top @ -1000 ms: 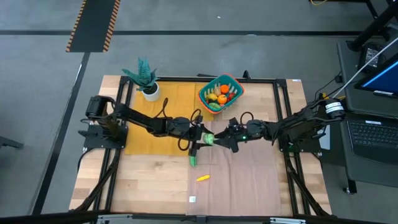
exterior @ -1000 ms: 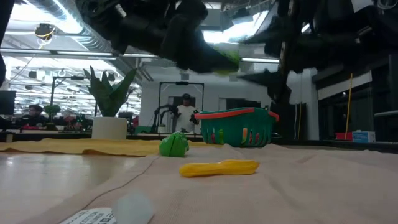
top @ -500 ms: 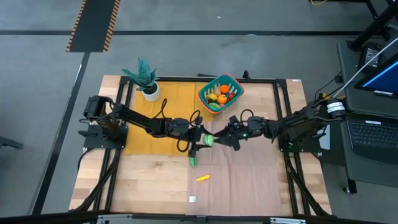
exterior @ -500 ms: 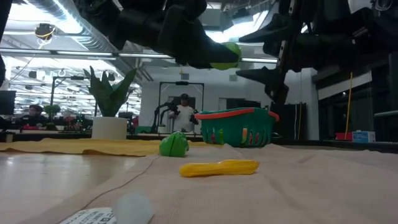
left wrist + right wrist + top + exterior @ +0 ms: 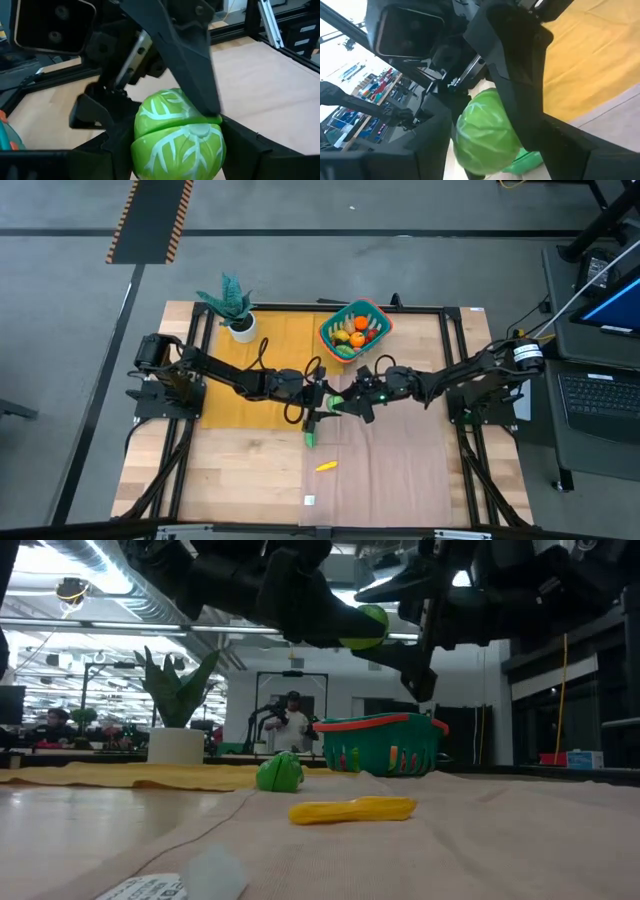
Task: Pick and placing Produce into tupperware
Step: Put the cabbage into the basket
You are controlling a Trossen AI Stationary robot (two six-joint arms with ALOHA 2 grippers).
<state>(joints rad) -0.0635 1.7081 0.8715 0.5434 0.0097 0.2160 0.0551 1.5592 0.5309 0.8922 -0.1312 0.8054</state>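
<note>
Green cabbage (image 5: 177,134) aloft between hands

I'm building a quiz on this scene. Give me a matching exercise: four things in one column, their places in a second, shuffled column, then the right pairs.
Things:
1. green cabbage
2. yellow piece
3. tupperware
4. potted plant

Places:
A. at the table's far edge, holding orange, red and green produce
B. lying on the pale cloth, toward the table's front edge
C. on the yellow cloth, at the far left corner
D. up in the air, held in the left gripper, with the right gripper right against it

Pairs: 1-D, 2-B, 3-A, 4-C
</note>
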